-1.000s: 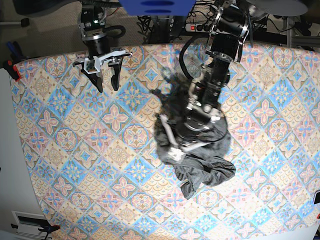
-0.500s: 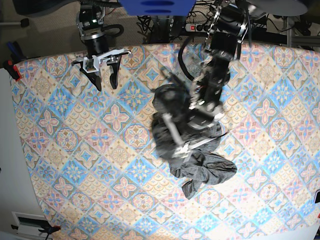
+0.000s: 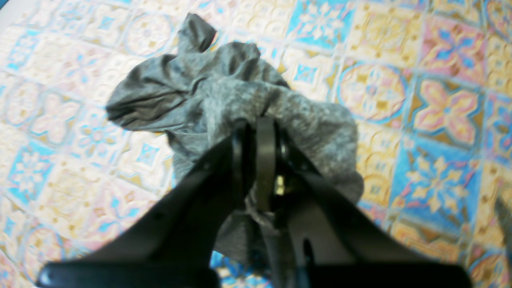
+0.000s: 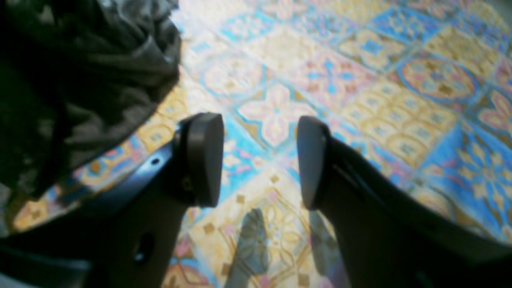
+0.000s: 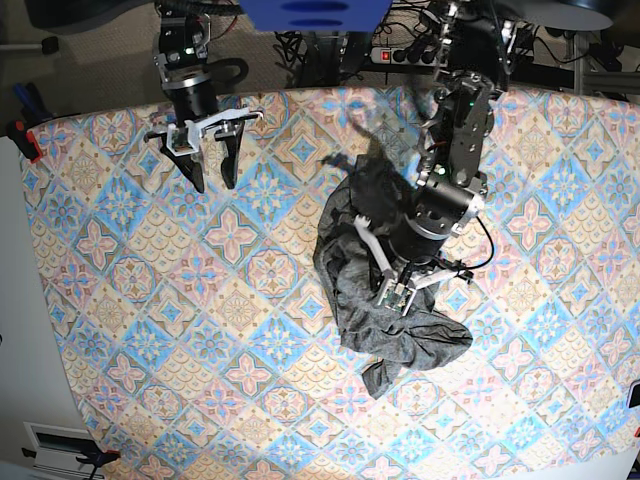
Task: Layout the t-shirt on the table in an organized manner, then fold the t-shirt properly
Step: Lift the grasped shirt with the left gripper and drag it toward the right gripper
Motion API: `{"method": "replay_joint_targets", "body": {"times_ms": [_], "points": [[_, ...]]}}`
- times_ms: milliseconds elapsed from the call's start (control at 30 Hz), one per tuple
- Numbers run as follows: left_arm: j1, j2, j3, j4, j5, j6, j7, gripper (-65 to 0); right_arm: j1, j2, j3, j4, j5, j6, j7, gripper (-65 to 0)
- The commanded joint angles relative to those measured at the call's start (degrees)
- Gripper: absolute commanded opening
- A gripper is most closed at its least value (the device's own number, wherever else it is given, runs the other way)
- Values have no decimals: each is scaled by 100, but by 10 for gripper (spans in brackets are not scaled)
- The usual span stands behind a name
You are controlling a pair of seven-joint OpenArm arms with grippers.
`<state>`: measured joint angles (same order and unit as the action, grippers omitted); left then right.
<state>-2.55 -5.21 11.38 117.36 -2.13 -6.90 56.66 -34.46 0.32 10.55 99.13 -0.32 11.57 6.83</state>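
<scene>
Pastel tiles of blue, pink and cream cover my bench (image 5: 130, 330), which carries one t-shirt (image 5: 400, 335), a crumpled grey heap just past centre toward three o'clock. My left fingers (image 5: 392, 292) are clenched on a bunch of its cloth; folds hide sleeves and collar, and my arm covers the heap's upper part. My right fingers (image 5: 208, 165) stand released at eleven o'clock, grasping nothing. Beyond the far edge lie tangled cables (image 5: 400, 40) on a dim floor.

Dark heather-grey t-shirt (image 5: 400, 325), crumpled in a heap mid-table (image 5: 150, 330) on pastel tile-patterned cloth.
</scene>
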Motion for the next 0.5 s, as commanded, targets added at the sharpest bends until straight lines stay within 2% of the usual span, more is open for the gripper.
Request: {"method": "replay_joint_targets", "body": {"times_ms": [0, 233, 467], "points": [[-181, 86, 150, 84, -20, -18, -106, -650, -14, 25, 5, 104, 36, 34, 200, -365], [-998, 367, 1662, -1042, 24, -88, -115, -650, -14, 25, 31, -107, 36, 16, 200, -365], [-2264, 1370, 2454, -2923, 24, -88, -194, -650, -14, 25, 462, -555, 45, 8, 200, -365]]}}
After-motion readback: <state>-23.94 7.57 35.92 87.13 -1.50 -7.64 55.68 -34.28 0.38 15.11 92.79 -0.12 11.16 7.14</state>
